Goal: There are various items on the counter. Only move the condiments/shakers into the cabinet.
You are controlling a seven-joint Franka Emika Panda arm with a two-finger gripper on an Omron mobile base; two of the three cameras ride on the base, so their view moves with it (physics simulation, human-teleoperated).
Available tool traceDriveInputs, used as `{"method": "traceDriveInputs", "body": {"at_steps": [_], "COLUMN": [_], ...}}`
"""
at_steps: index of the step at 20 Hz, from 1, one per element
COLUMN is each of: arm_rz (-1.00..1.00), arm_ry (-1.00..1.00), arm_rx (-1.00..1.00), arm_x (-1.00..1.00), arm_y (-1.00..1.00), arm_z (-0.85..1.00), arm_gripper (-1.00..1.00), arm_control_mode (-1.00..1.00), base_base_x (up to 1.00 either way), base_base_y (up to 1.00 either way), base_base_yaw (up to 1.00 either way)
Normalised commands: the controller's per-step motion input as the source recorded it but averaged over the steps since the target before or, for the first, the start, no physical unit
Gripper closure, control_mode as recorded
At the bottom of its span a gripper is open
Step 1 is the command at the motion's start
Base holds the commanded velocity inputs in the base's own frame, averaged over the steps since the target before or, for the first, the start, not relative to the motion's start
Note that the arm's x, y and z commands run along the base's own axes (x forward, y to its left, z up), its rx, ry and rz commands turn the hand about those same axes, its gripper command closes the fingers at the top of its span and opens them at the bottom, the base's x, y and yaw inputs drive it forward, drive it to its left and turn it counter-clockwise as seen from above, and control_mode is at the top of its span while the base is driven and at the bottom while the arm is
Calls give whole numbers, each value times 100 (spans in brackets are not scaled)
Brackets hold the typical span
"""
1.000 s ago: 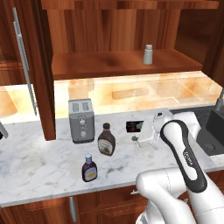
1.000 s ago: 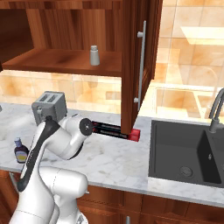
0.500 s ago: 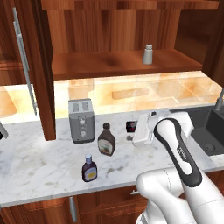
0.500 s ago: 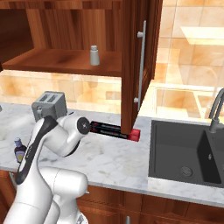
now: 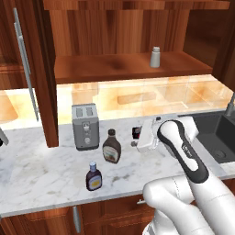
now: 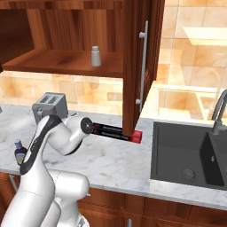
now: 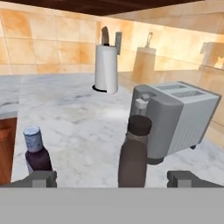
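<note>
The grey-white shaker (image 5: 155,57) (image 6: 95,56) stands on the shelf of the open wooden cabinet (image 5: 114,69). On the marbled counter (image 5: 41,176), the wide brown sauce bottle (image 5: 111,147) (image 7: 133,154) stands in front of the silver toaster (image 5: 86,126) (image 7: 175,119). The small dark bottle with the bluish cap (image 5: 93,176) (image 7: 37,154) (image 6: 19,150) is nearer the counter's front edge. My gripper (image 7: 113,179) is open and level with the sauce bottle, which lies ahead between the fingertips (image 7: 40,178) without touching them.
A long dark box with red ends (image 6: 114,131) lies behind my hand, under the cabinet door (image 6: 138,66). A paper towel roll (image 7: 106,68) stands far along the counter. The dark sink (image 6: 190,155) is to the right.
The arm has swung left along the counter, bringing the hand from near the sink side toward the brown sauce bottle. The bottles, toaster and shaker have stayed put.
</note>
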Motion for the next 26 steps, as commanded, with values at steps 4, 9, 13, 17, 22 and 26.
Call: {"method": "traceDriveInputs", "body": {"at_steps": [4,9,13,17,22,26], "arm_rz": [0,0,0,0,0,0], "arm_ry": [0,0,0,0,0,0], "arm_rx": [1,1,1,0,0,1], "arm_x": [2,2,16,25,27,25], "arm_y": [13,21,25,16,8,0], "arm_z": [-22,-21,-18,-19,-22,-14], "arm_gripper": [-100,-100,-100,-100,-100,-100], "arm_control_mode": [-100,-100,-100,-100,-100,-100], "base_base_x": [0,0,0,0,0,0], "base_base_y": [0,0,0,0,0,0], "base_base_yaw": [0,0,0,0,0,0]}}
